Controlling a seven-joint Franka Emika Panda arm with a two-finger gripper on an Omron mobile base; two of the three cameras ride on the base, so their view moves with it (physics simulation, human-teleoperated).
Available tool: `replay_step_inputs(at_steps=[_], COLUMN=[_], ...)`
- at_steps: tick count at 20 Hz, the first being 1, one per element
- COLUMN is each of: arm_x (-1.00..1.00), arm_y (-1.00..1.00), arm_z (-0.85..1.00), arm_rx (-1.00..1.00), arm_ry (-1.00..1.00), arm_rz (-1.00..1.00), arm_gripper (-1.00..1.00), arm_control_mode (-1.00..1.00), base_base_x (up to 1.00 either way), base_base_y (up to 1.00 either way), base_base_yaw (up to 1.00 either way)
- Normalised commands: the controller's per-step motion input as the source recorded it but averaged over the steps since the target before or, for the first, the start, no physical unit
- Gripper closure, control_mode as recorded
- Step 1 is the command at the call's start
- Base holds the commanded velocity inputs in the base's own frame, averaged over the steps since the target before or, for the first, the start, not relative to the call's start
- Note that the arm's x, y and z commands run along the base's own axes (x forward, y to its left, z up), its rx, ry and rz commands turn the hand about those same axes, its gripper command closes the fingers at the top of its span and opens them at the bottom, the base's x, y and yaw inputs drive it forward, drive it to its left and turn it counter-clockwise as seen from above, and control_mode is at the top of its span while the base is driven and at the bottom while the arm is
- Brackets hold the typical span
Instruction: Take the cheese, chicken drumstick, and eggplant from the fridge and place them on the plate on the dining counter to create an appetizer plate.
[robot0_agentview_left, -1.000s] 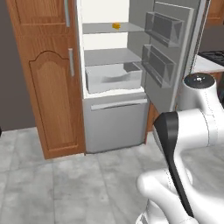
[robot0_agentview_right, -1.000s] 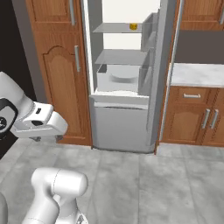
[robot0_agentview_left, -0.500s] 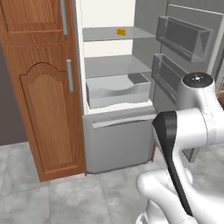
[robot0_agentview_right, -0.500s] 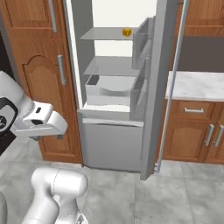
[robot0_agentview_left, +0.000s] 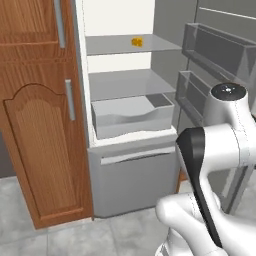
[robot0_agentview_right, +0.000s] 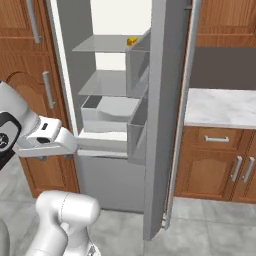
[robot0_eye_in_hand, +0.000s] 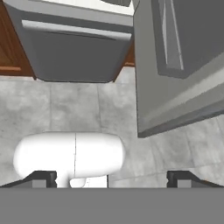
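The fridge (robot0_agentview_left: 131, 165) stands with its door (robot0_agentview_right: 167, 120) swung wide, pale grey shelves bared. On the upper shelf (robot0_agentview_left: 125, 45), toward the back right, sits the cheese (robot0_agentview_left: 136, 42), a small yellow-orange chunk (the right base view catches it too, at the shelf's far edge beside the door bins (robot0_agentview_right: 131, 41)). The shelf below it lies bare as far as can be seen, and beneath that the wavy-fronted drawer (robot0_agentview_left: 132, 120) is pulled partly forward, a dark patch showing at its rear corner; what that patch is cannot be told. Below the drawer is the closed grey lower compartment (robot0_agentview_left: 134, 180).

Left of the fridge stands a brown wooden cupboard (robot0_agentview_left: 42, 140) with grey bar handles. To the right, past the open door, a marble-topped counter (robot0_agentview_right: 222, 107) rests on wooden drawers and doors.

The pincer (robot0_eye_in_hand: 112, 177) looks down at the grey tiled floor (robot0_eye_in_hand: 52, 109), near the foot of the fridge and the lower edge of its door; its two dark tips stand far apart, spread wide, with nothing between them.
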Motion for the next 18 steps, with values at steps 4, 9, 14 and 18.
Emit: replay_step_inputs(at_steps=[4,9,14,18], arm_x=[0.0,0.0,0.0,0.0], arm_y=[0.0,0.0,0.0,0.0], arm_z=[0.0,0.0,0.0,0.0], arm_rx=[0.0,0.0,0.0,0.0], arm_ry=[0.0,0.0,0.0,0.0], arm_rz=[0.0,0.0,0.0,0.0], arm_gripper=[-1.0,-1.0,-1.0,-1.0], arm_control_mode=[1.0,1.0,1.0,1.0], base_base_x=[0.82,0.79,0.57,0.36], base_base_y=[0.0,0.0,-0.15,-0.08], base_base_yaw=[-0.02,-0.01,-0.01,-0.01])
